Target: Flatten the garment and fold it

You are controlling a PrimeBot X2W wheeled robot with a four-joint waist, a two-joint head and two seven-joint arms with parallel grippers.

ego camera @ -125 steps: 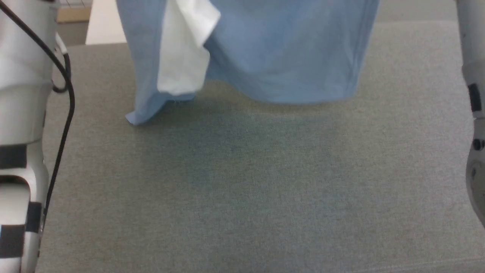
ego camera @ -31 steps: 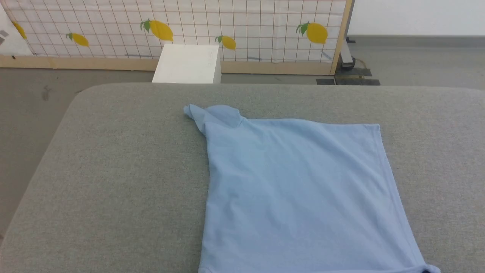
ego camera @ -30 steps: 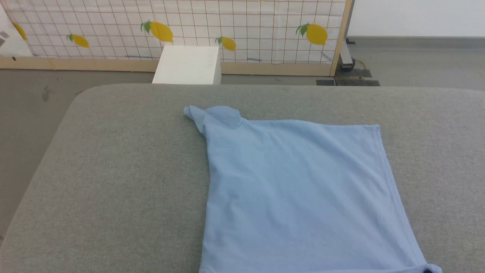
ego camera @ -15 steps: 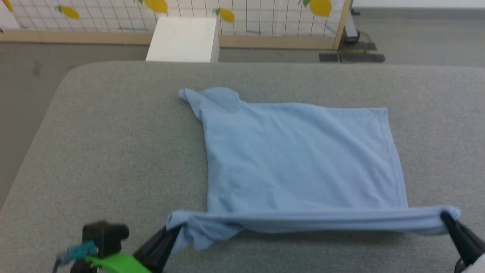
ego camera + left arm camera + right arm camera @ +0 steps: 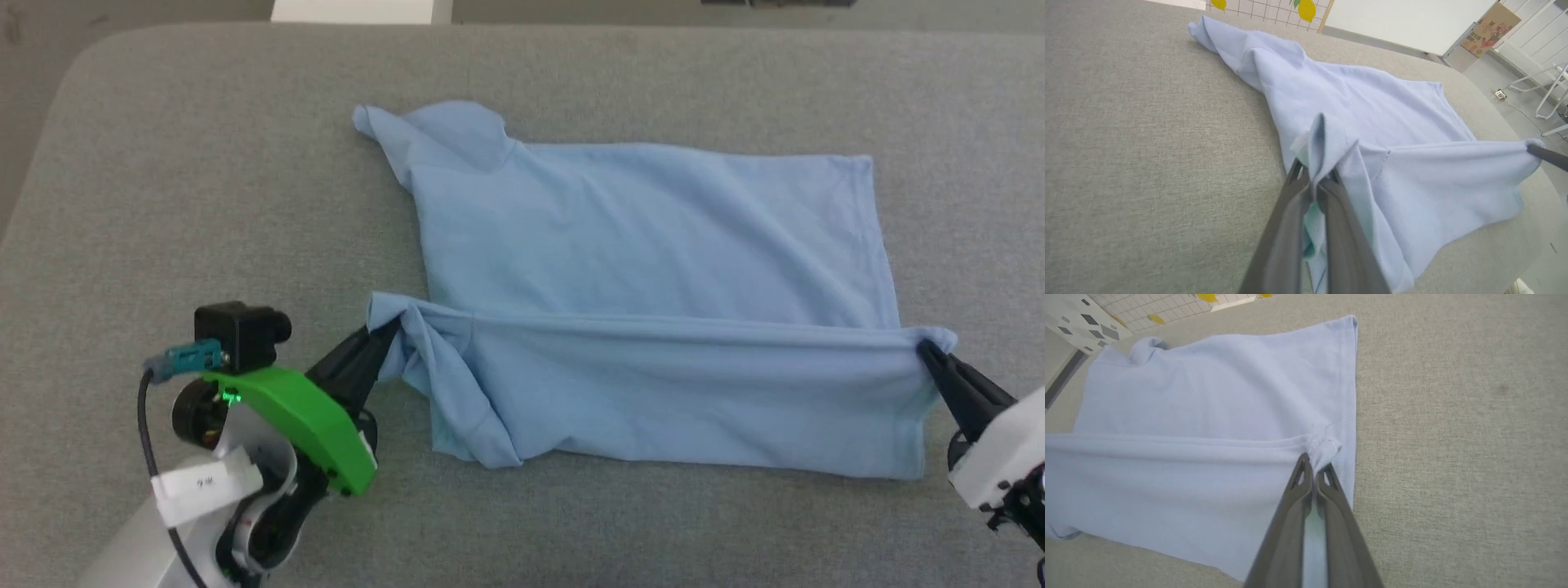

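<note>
Fold step judged in hand. Garment lies centre frame on grey bench. Left end effector, lower left, and right end effector, lower right, each pinch a lifted near corner. Next move calls for letting go of both corners.

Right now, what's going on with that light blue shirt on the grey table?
A two-armed robot is partway through folding the light blue soft-fabric short-sleeved shirt on the grey fabric-covered table. Its left gripper is shut on one bunched end of the shirt and its right gripper is shut on the opposite end, with a taut line of fabric between them. The far part lies flat, one sleeve poking out at the far left corner.
</note>
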